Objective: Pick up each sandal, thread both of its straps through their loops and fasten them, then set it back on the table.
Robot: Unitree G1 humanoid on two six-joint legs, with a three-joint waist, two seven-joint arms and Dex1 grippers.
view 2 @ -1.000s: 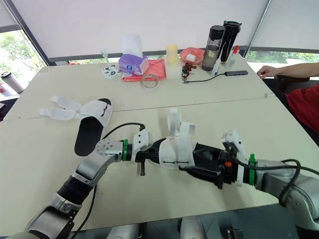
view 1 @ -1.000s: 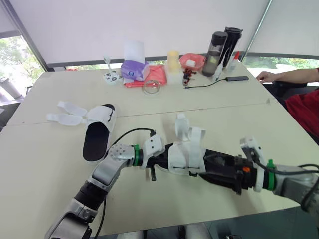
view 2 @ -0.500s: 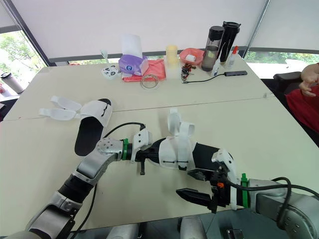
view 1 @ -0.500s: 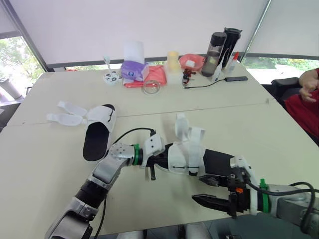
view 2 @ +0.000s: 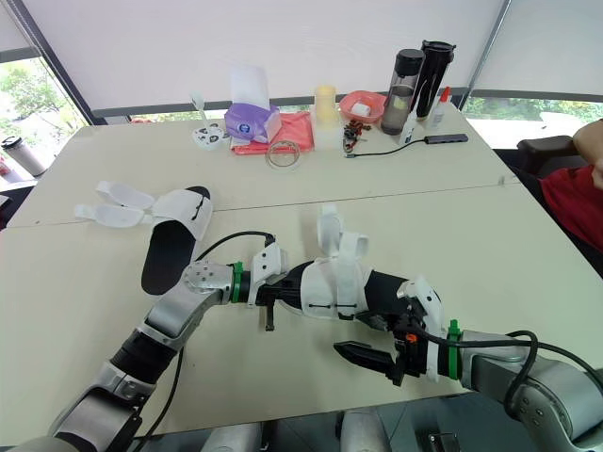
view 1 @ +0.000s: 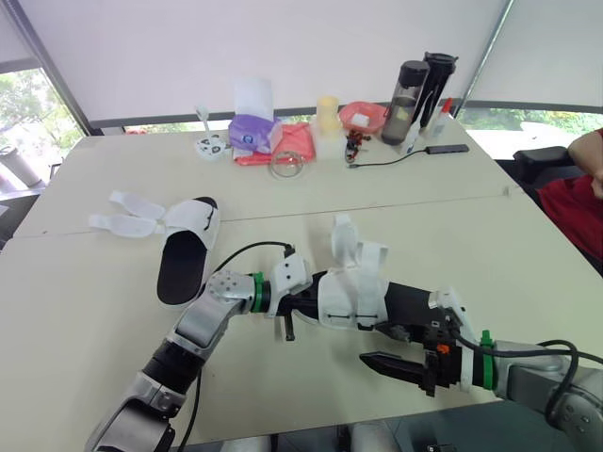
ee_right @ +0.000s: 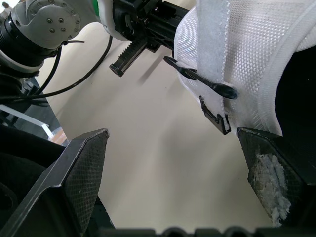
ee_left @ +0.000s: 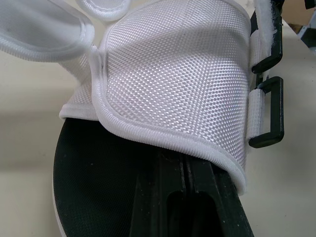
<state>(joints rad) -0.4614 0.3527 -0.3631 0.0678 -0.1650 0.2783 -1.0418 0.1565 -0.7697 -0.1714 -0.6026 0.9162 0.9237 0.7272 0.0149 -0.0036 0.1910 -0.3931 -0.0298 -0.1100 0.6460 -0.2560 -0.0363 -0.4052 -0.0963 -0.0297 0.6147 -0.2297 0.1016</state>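
Sandal 1 (view 1: 182,259) lies flat at the left of the table (view 1: 452,217), long axis near–far, upper at the far end, straps splayed leftward. I have the left gripper (view 1: 300,303) clamped on the left end of sandal 2 (view 1: 353,294) at near centre. Its long axis runs left–right, and its straps (view 1: 341,235) are unfastened, one standing on the far side, the other lying across the upper. The right gripper (view 1: 379,346), on the right end a second ago, now hovers just near of it, jaws spread.
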